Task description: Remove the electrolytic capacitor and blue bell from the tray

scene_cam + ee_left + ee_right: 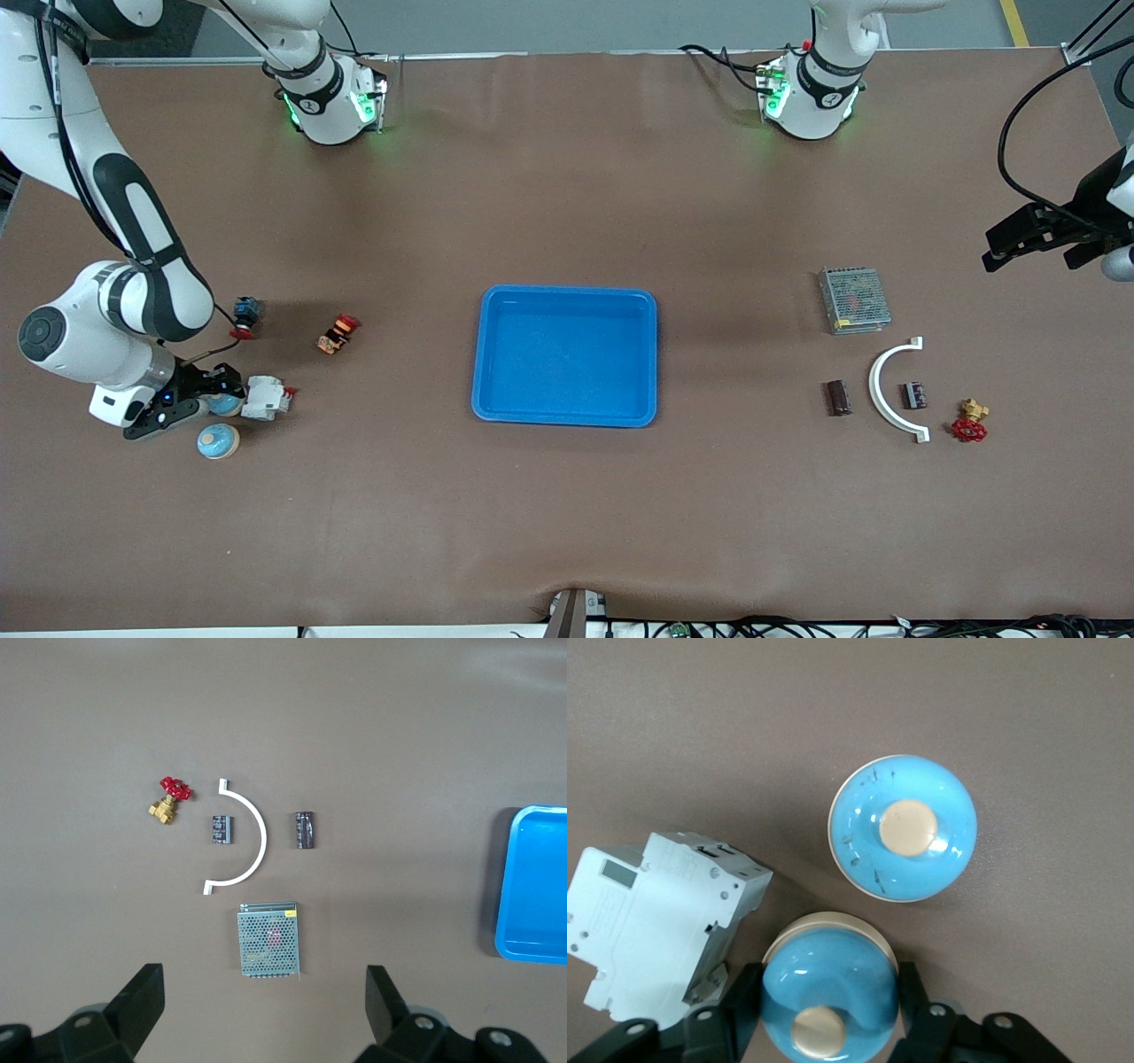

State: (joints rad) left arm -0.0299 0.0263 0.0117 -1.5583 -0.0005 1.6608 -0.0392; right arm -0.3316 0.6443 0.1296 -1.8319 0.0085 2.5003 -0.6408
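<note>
My right gripper point(215, 400) is down at the table at the right arm's end, its jaws opening around a blue bell point(829, 985) with a cream knob. A second blue bell point(218, 440) sits just beside it, nearer the front camera, and shows in the right wrist view point(903, 828). Two dark capacitors point(837, 397) point(913, 395) lie at the left arm's end; the left wrist view shows them too point(306, 830) point(221, 829). My left gripper point(1036, 251) hangs open and empty in the air over the table's left-arm end point(263, 1010). A blue tray point(567, 291) sits mid-table.
A white circuit breaker point(266, 397) touches the first bell's side. A red push button point(338, 333) and a blue-red button point(245, 316) lie close by. A metal power supply point(853, 300), a white curved bracket point(890, 390) and a brass valve point(970, 422) lie around the capacitors.
</note>
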